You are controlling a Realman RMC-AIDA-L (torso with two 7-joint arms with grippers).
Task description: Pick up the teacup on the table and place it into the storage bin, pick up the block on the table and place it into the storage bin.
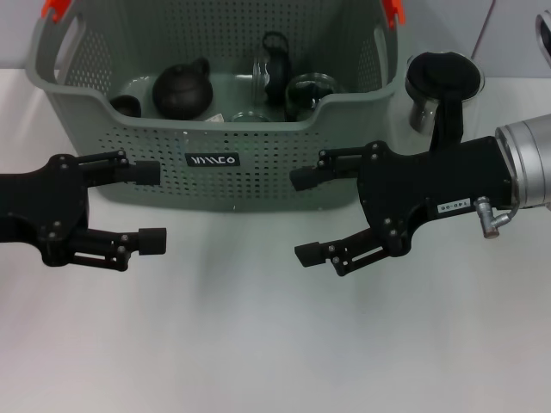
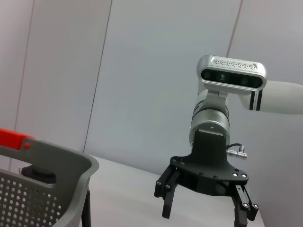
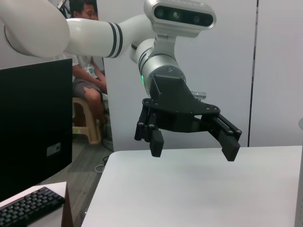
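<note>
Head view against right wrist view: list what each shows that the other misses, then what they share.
Only the head view shows the dark teapot and glassware inside the storage bin, the glass jug beside it, and the right tool, open. Only the right wrist view shows a seated person, a monitor and a keyboard. Both show the white table and the left tool, open and empty above it.

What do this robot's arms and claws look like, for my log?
Both claws, left claw and right claw, are matte black with two linkage fingers ending in blocky pads. The right wrist is a silver cylinder with a small connector, cable and white label. The arms are white with black bands, each carrying a silver camera bar.
</note>
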